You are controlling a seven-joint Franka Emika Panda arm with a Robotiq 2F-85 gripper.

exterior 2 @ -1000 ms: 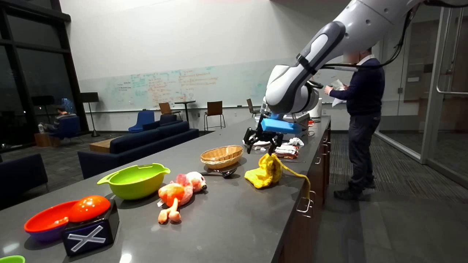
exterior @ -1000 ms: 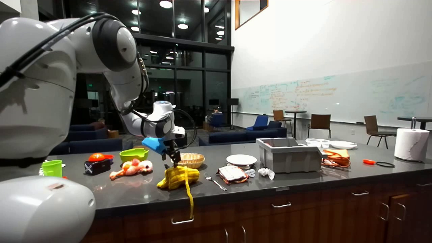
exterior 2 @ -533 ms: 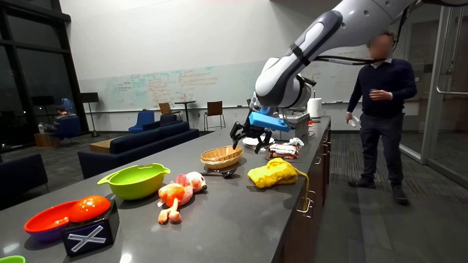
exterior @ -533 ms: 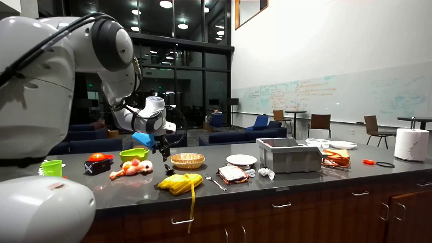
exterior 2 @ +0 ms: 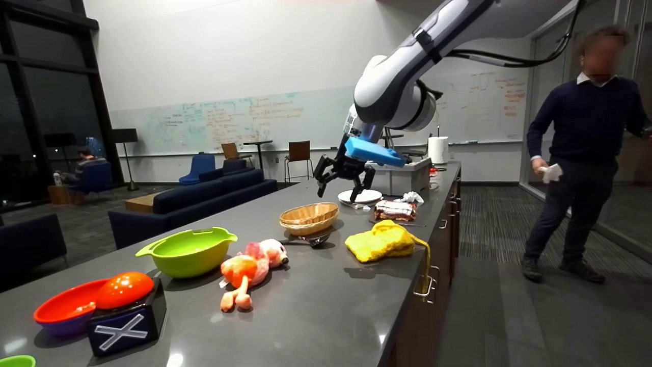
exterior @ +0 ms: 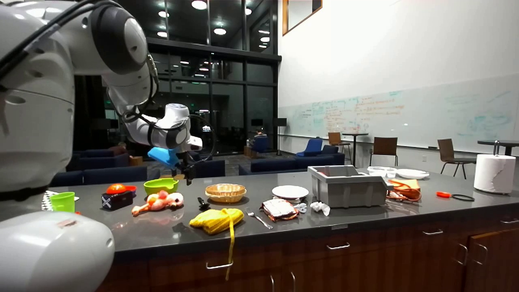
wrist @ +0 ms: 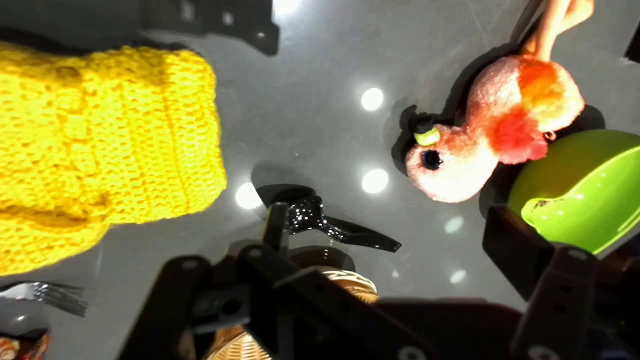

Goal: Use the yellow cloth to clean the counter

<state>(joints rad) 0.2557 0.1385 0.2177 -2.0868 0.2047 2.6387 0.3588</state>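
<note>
The yellow knitted cloth [exterior: 217,221] lies in a loose heap near the front edge of the grey counter [exterior 2: 316,300]. Its long tie hangs over the edge in front of a drawer handle. The cloth also shows in an exterior view [exterior 2: 381,242] and at the left of the wrist view [wrist: 145,140]. My gripper [exterior 2: 340,194] is open and empty, raised above the counter. In the wrist view the gripper's fingers [wrist: 386,217] are wide apart with nothing between them but counter, a black spoon-like utensil and part of a wicker basket below. The cloth is apart from the fingers, to their left.
A wicker basket [exterior 2: 308,218], black utensil [exterior 2: 310,240], pink plush bird [exterior 2: 254,270] and green bowl [exterior 2: 188,252] stand near the cloth. A fork [exterior: 259,219], patterned packet [exterior: 279,209], white plate [exterior: 290,192] and grey bin [exterior: 348,192] lie beyond. A person [exterior 2: 586,127] stands beside the counter.
The cloth's bunched top, at the gripper's fingers one second ago, has dropped and lies flatter. My gripper has risen and moved away from it. The person has walked toward the right in an exterior view.
</note>
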